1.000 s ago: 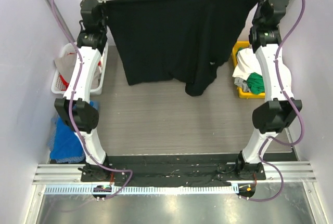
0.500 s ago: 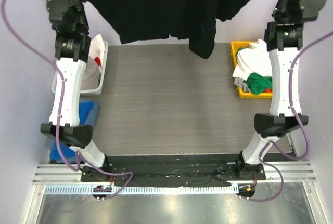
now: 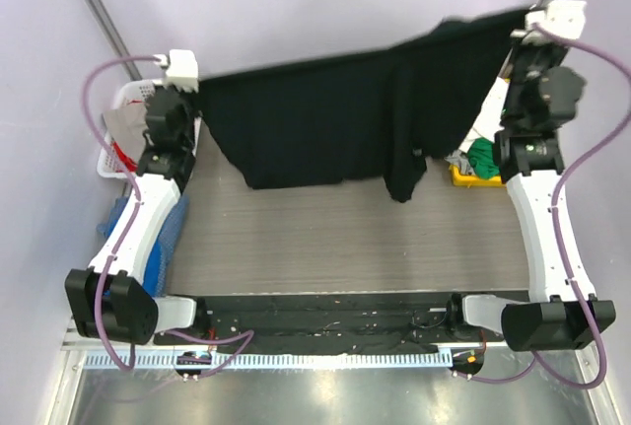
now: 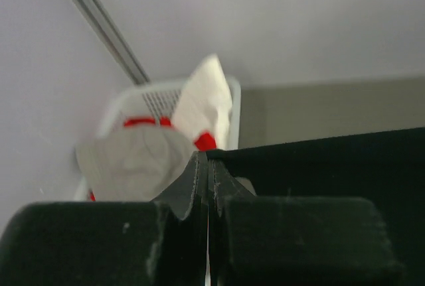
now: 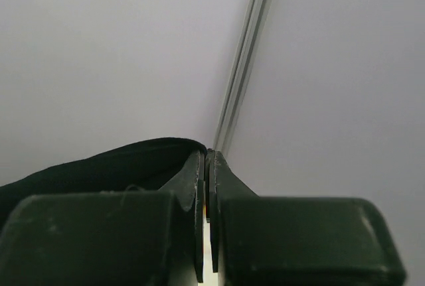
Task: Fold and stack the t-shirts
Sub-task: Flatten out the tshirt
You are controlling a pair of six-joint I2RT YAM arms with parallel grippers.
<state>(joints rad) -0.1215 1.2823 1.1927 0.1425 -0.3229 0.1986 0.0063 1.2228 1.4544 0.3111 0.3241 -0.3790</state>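
Note:
A large black t-shirt [image 3: 335, 119] hangs spread in the air between my two arms above the far half of the table. My left gripper [image 3: 197, 85] is shut on its left top corner; in the left wrist view the closed fingertips [image 4: 207, 161] pinch the black cloth [image 4: 332, 160]. My right gripper [image 3: 515, 23] is shut on its right top corner, held higher; the right wrist view shows black cloth [image 5: 99, 163] at the closed tips [image 5: 206, 156]. A sleeve [image 3: 402, 174] dangles lowest. White and green shirts [image 3: 481, 154] lie in a yellow bin.
A yellow bin [image 3: 459, 177] stands at the right table edge, mostly behind the shirt and the right arm. A white basket [image 3: 123, 134] with light and red cloth stands at the left, also in the left wrist view [image 4: 159, 120]. Blue cloth [image 3: 163, 238] lies left of the table.
Both arms have come down and towards me from a higher, farther lift; the black shirt has dropped with them and hangs lower, its right corner higher than its left.

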